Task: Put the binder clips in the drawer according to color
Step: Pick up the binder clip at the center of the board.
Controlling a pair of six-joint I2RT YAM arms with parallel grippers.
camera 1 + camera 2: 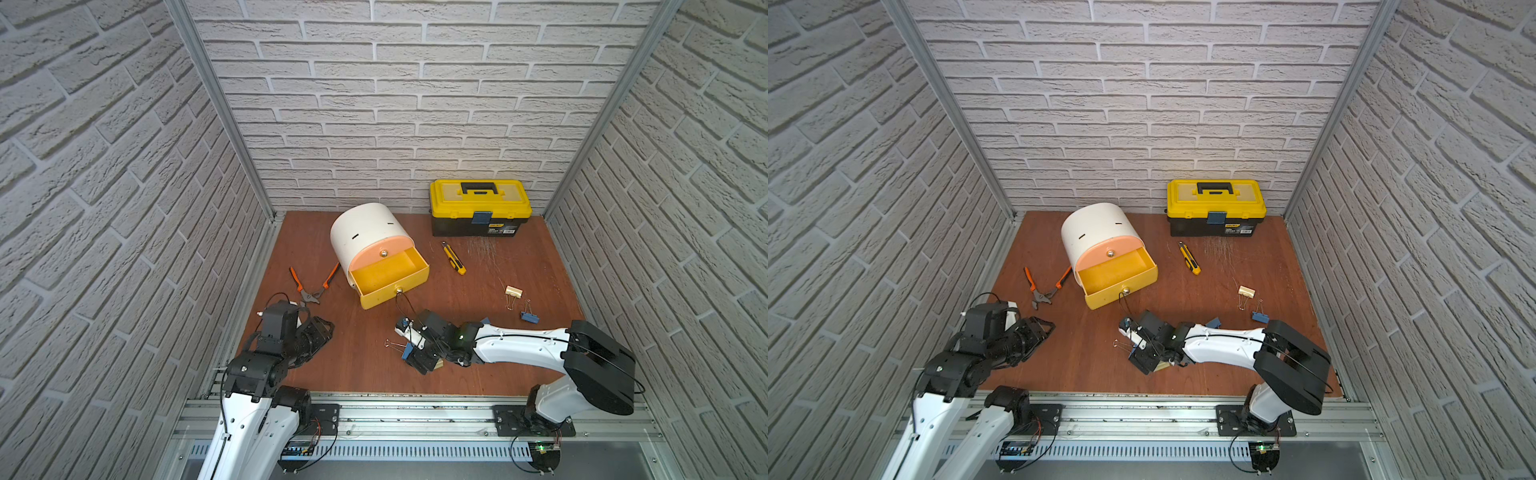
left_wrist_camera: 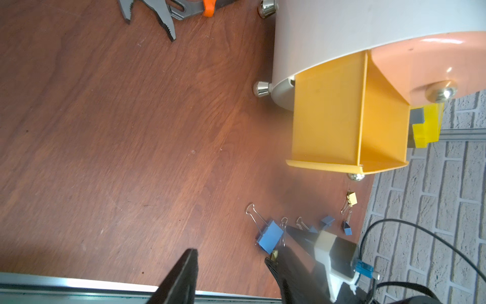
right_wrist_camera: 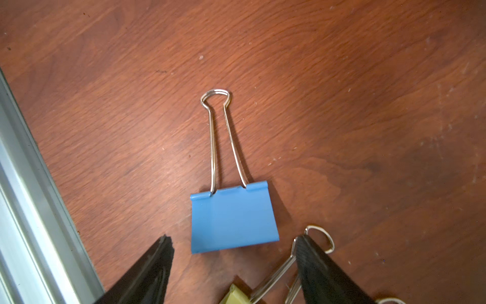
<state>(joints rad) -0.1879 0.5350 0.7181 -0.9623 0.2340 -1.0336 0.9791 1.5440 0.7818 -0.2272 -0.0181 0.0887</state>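
Observation:
The drawer cabinet (image 1: pixel 368 232) is white, with its peach drawer shut and its yellow drawer (image 1: pixel 390 276) pulled out, showing no clips inside. My right gripper (image 3: pixel 234 244) is open and low over the table, its fingers either side of the back end of a large blue binder clip (image 3: pixel 232 218) lying flat. A pale yellow clip (image 3: pixel 236 296) lies between the jaws nearer the wrist, its wire handles against one finger. Further right lie a pale yellow clip (image 1: pixel 514 291) and a blue one (image 1: pixel 530 318). My left gripper (image 2: pixel 231 256) is open and holds nothing, at the front left.
A yellow-black toolbox (image 1: pixel 480 208) stands at the back right, with a utility knife (image 1: pixel 454 258) in front of it. Orange-handled pliers (image 1: pixel 311 286) lie left of the cabinet. An aluminium rail (image 1: pixel 415 415) runs along the front edge. Brick walls close three sides.

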